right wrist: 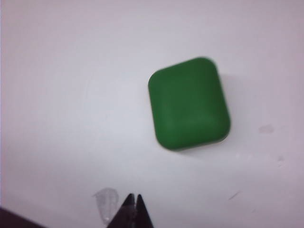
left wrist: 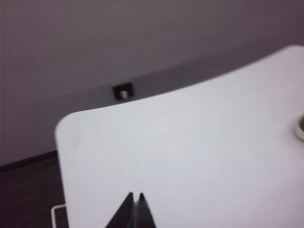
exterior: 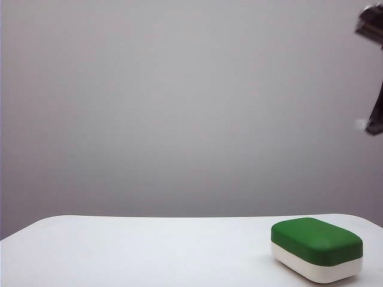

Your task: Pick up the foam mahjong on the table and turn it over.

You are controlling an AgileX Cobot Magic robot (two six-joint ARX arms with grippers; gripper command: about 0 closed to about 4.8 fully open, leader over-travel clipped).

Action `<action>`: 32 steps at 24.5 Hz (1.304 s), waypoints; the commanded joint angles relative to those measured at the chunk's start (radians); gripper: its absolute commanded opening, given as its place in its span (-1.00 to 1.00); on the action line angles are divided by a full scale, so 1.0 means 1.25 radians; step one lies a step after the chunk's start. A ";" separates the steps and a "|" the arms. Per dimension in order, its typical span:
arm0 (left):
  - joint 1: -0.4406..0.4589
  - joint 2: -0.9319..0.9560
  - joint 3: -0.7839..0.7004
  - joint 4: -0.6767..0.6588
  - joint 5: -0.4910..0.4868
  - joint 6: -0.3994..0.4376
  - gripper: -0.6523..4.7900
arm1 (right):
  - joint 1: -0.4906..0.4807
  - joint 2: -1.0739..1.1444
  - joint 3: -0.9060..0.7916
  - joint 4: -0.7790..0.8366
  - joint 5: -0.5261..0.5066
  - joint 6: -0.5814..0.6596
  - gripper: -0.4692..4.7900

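Note:
The foam mahjong lies flat at the front right of the white table, dark green face up and cream body underneath. The right wrist view looks down on the foam mahjong. My right gripper hangs above the table short of the tile, shut and holding nothing. A blurred dark part of the right arm shows high at the right edge of the exterior view. My left gripper is shut and empty over the bare table. Only a sliver of the foam mahjong shows there.
The table's rounded far corner drops off to a dark floor. A wall socket sits behind it. A faint translucent smudge marks the tabletop near the right gripper. A plain grey wall backs the table.

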 commanded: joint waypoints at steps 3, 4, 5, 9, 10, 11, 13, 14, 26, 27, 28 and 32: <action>0.013 -0.099 -0.059 0.000 0.002 -0.031 -0.78 | 0.001 -0.088 0.001 0.015 0.048 0.003 -0.85; 0.014 -0.119 -0.074 0.008 0.002 -0.047 -0.78 | 0.001 -0.103 -0.001 0.014 0.064 0.003 -0.85; 0.013 -0.135 -0.086 0.015 0.001 -0.067 -0.78 | 0.001 -0.114 -0.003 0.015 0.081 0.003 -0.85; 0.013 -0.184 -0.118 0.026 -0.060 -0.147 -0.78 | 0.001 -0.182 -0.051 0.051 0.110 0.004 -0.85; 0.013 -0.194 -0.122 0.028 -0.084 -0.147 -0.78 | 0.001 -0.200 -0.069 0.062 0.114 0.007 -0.85; 0.013 -0.203 -0.125 0.028 -0.100 -0.148 -0.78 | 0.001 -0.220 -0.088 0.072 0.123 0.016 -0.85; 0.013 -0.220 -0.128 0.030 -0.122 -0.153 -0.78 | 0.001 -0.265 -0.132 0.087 0.131 0.039 -0.85; 0.013 -0.226 -0.128 0.031 -0.132 -0.157 -0.78 | 0.001 -0.287 -0.149 0.093 0.140 0.058 -0.85; 0.008 -0.466 -0.338 0.190 -0.139 -0.207 -0.78 | -0.008 -0.620 -0.315 0.132 0.196 0.105 -0.85; 0.008 -0.489 -0.349 0.191 -0.139 -0.210 -0.78 | -0.008 -0.634 -0.323 0.133 0.196 0.105 -0.85; 0.007 -0.500 -0.359 0.201 -0.138 -0.212 -0.78 | -0.008 -0.650 -0.334 0.133 0.198 0.105 -0.85; 0.008 -0.498 -0.373 0.205 -0.136 -0.206 -0.78 | -0.008 -0.656 -0.367 0.145 0.208 0.093 -0.85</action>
